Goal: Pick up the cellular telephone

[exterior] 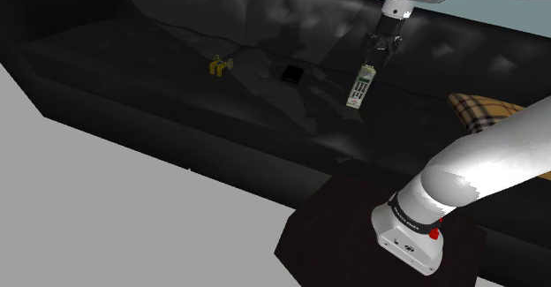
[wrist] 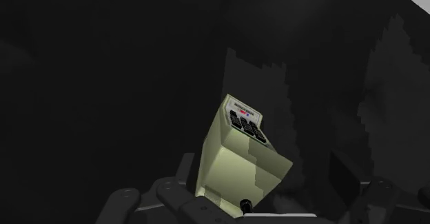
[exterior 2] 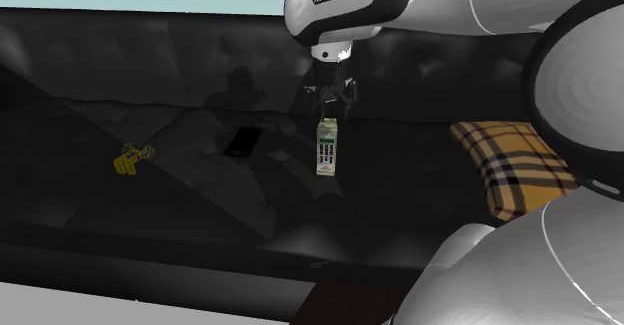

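Cellular telephone [exterior 2: 326, 150]: pale greenish body with a dark keypad. It stands upright on the black sofa [exterior: 132, 73], in front of its backrest, and rests on the seat cushions. The tool's open fingers are at the phone's upper end, not yet pinching it, and most of the handset is below them. Judgement: if the hold on its long body is short, the phone could pivot or slip. The lift goes best slow and straight up from the sofa, with firm squeeze, no wrist twist and no sudden stops. A small yellow object [exterior: 219, 65] lies on the sofa seat, well apart. A plaid cushion [exterior: 481, 109] sits at one end of the sofa, outside the lift path.
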Action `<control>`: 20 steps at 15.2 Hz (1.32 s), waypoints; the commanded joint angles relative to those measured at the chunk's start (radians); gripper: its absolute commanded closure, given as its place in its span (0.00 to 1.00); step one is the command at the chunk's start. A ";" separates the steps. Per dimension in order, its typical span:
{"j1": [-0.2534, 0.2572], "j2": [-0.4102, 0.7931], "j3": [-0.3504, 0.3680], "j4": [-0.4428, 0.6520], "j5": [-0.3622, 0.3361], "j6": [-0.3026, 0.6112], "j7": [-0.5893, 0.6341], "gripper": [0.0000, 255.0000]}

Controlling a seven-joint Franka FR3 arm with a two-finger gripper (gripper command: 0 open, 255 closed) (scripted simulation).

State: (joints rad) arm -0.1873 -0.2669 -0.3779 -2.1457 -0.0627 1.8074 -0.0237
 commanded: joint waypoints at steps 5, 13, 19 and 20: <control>-0.004 0.029 -0.011 -0.054 0.006 0.080 -0.003 0.00; -0.004 0.033 -0.013 -0.073 0.006 0.103 -0.005 1.00; -0.004 0.031 -0.012 -0.060 0.006 0.088 -0.003 1.00; -0.003 0.027 -0.010 -0.050 0.006 0.074 -0.002 1.00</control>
State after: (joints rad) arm -0.1914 -0.2376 -0.3898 -2.2029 -0.0571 1.8920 -0.0275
